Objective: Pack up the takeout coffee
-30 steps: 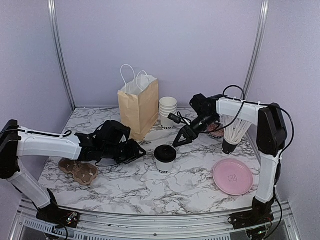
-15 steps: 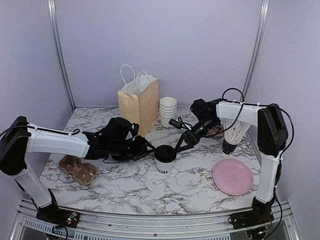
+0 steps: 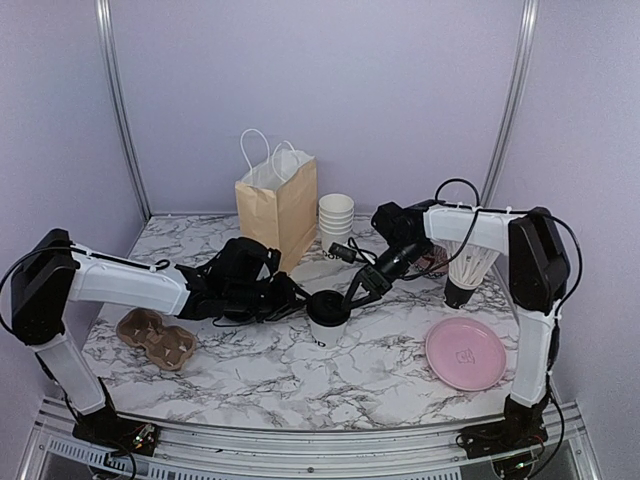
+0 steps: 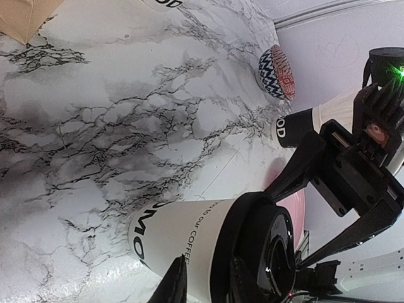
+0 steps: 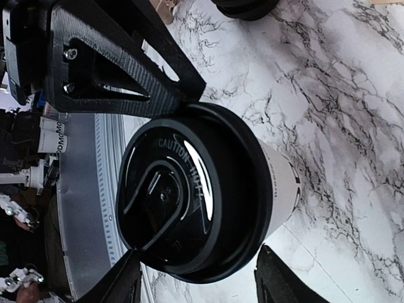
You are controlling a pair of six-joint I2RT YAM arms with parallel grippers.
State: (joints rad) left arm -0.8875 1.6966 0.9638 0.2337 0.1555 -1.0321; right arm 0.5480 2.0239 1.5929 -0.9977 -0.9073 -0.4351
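The takeout coffee (image 3: 328, 318), a white paper cup with a black lid, stands upright mid-table. My left gripper (image 3: 298, 300) reaches it from the left and its tips meet the lid's edge. In the left wrist view the left gripper (image 4: 208, 262) stands narrowly open. One finger (image 4: 175, 281) lies over the lettered side of the cup (image 4: 183, 233), the other over the lid's top. My right gripper (image 3: 355, 290) comes in from the right. It is open in the right wrist view (image 5: 199, 252), the black lid (image 5: 189, 202) filling the space between its tips.
A brown paper bag (image 3: 277, 210) stands open behind the cup, with stacked lidless cups (image 3: 335, 225) beside it. A cardboard cup carrier (image 3: 157, 338) lies front left and a pink plate (image 3: 465, 353) front right. A patterned bowl (image 4: 276, 71) sits back right.
Both grippers have closed in on the cup, the left from the left, the right from the back right. The left jaws have narrowed. The cup has turned and shifted slightly left.
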